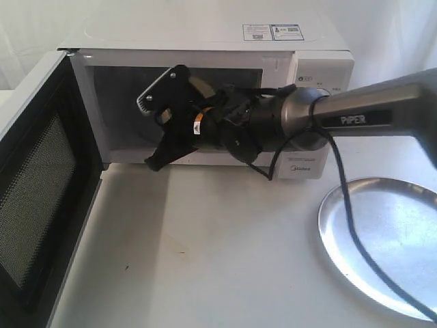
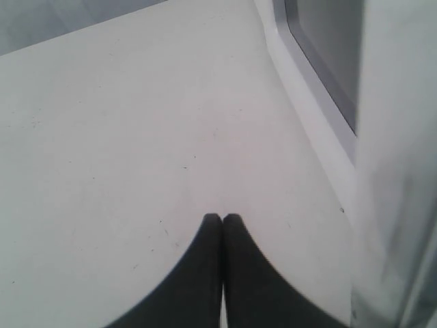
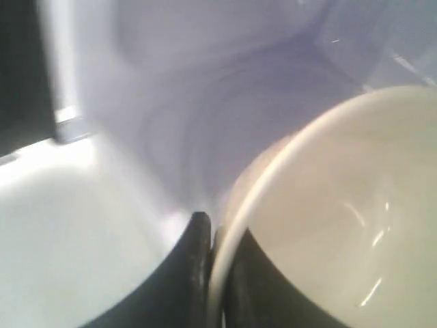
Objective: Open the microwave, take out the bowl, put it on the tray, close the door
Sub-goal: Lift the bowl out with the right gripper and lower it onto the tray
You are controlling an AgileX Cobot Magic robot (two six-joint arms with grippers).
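The white microwave (image 1: 205, 34) stands at the back with its door (image 1: 37, 198) swung wide open to the left, mesh inner face showing. My right gripper (image 1: 183, 92) reaches into the cavity. In the right wrist view it (image 3: 217, 236) is shut on the rim of the cream bowl (image 3: 341, 225), one finger inside and one outside. A sliver of the bowl (image 1: 200, 85) shows behind the gripper. The silver tray (image 1: 389, 239) lies on the table at the right. My left gripper (image 2: 222, 219) is shut and holds nothing, over the white table beside a white panel with a dark window (image 2: 328, 55).
The right arm's grey forearm (image 1: 369, 113) spans from the right edge to the microwave's opening, and its black cable (image 1: 351, 225) hangs over the tray's left part. White tabletop (image 1: 205, 246) lies in front of the microwave. The two knobs are mostly hidden by the arm.
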